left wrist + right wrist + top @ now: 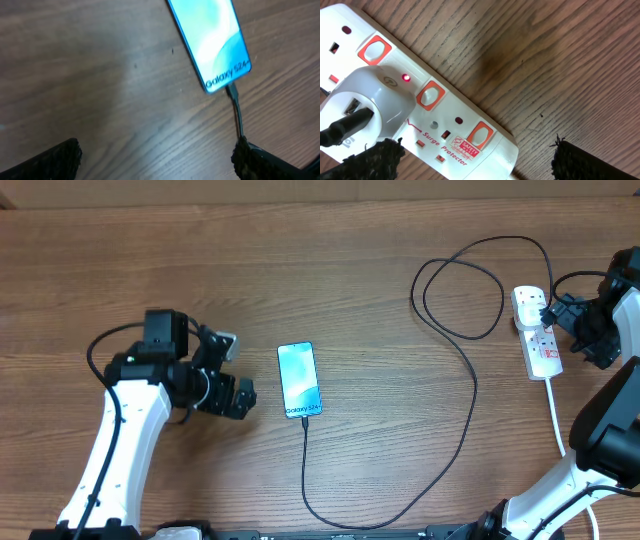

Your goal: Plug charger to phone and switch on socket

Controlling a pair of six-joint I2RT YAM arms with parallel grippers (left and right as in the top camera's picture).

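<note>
Your left gripper is spread wide and empty just left of the phone, a glossy blue slab with the thin black charger already in its near end. Your right gripper, also wide and empty, hovers at the socket, far right. A red lamp glows on that hard white strip, beside the rounded plug, so the job looks nearly done: check the switch, then lift clear.

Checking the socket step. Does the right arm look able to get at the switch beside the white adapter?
Probably yes: the right gripper hovers open over the socket, and nothing covers the switch beside the adapter.
</note>
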